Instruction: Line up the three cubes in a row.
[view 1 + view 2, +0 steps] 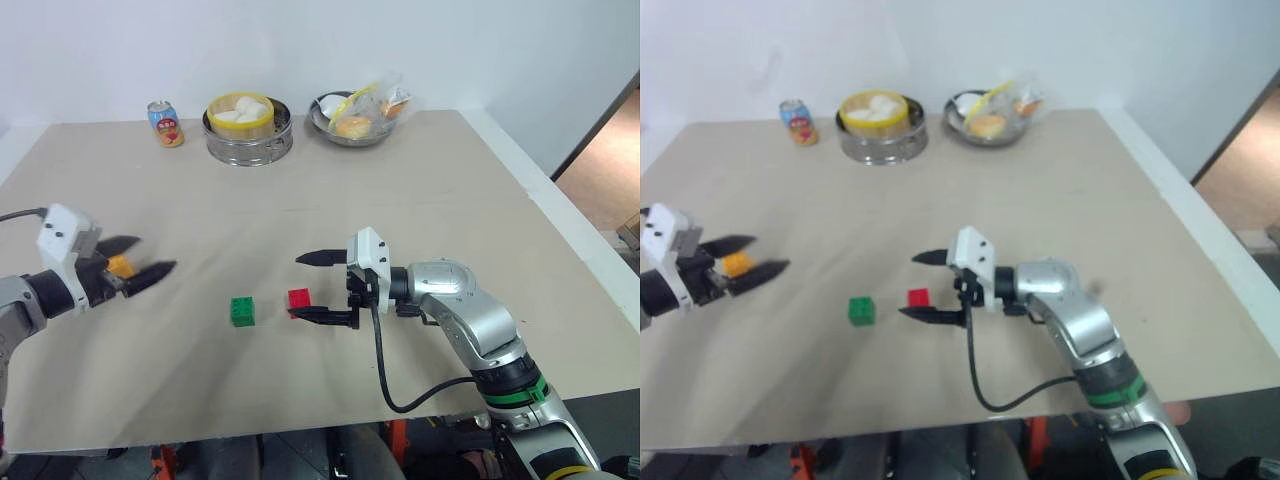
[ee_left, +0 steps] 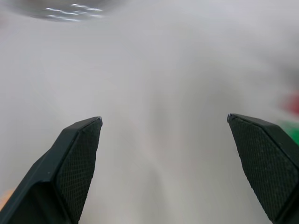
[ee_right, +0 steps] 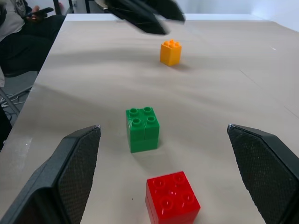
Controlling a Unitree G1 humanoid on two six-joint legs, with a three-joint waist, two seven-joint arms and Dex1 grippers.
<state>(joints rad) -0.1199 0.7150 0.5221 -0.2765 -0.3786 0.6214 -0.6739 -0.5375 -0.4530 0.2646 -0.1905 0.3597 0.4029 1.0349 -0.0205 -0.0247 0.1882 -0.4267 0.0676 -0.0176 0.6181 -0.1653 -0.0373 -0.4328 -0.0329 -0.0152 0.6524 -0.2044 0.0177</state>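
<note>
Three studded cubes stand on the tan table [image 1: 420, 190]. The red cube [image 1: 298, 299] and the green cube [image 1: 242, 311] sit close together near the front middle. The yellow-orange cube [image 3: 170, 52] stands apart, far to the left. My left gripper [image 1: 155, 254] hangs open just above the yellow-orange cube, and the right wrist view shows the cube resting on the table free of the fingers. My right gripper [image 1: 322, 287] points left, open and level. Its lower finger lies beside the red cube, and nothing is held.
At the back of the table stand a small drink can [image 1: 165, 123], a metal steamer with white buns [image 1: 247, 128] and a metal bowl with bagged food [image 1: 355, 118]. A seated person [image 3: 14, 18] shows beyond the table's front edge.
</note>
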